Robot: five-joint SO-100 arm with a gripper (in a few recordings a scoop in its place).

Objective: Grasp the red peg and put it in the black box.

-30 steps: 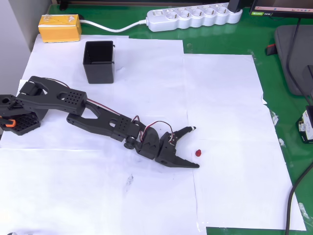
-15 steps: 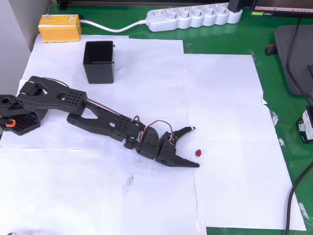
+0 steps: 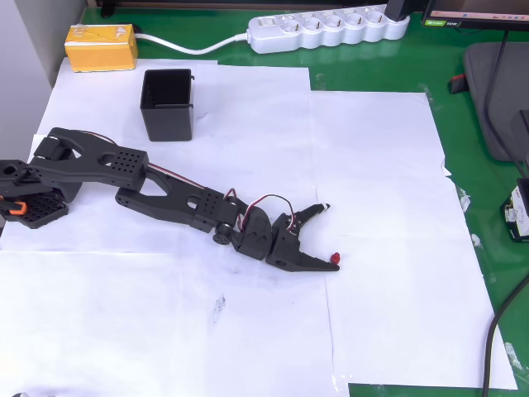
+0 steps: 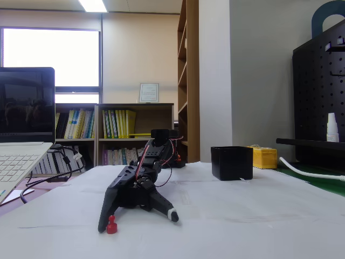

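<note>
The arm lay stretched low over the white paper (image 3: 380,165), its gripper (image 3: 331,235) spread wide and holding nothing. The red peg (image 3: 335,259) stood upright on the paper, right at the tip of the lower finger (image 3: 314,263) in the overhead view, seemingly touching it. The black box (image 3: 167,104) sat well apart, near the yellow block (image 3: 102,46).

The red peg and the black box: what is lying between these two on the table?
In the overhead view, the arm's gripper and forearm cross the white paper between the red peg and the black box.
</note>
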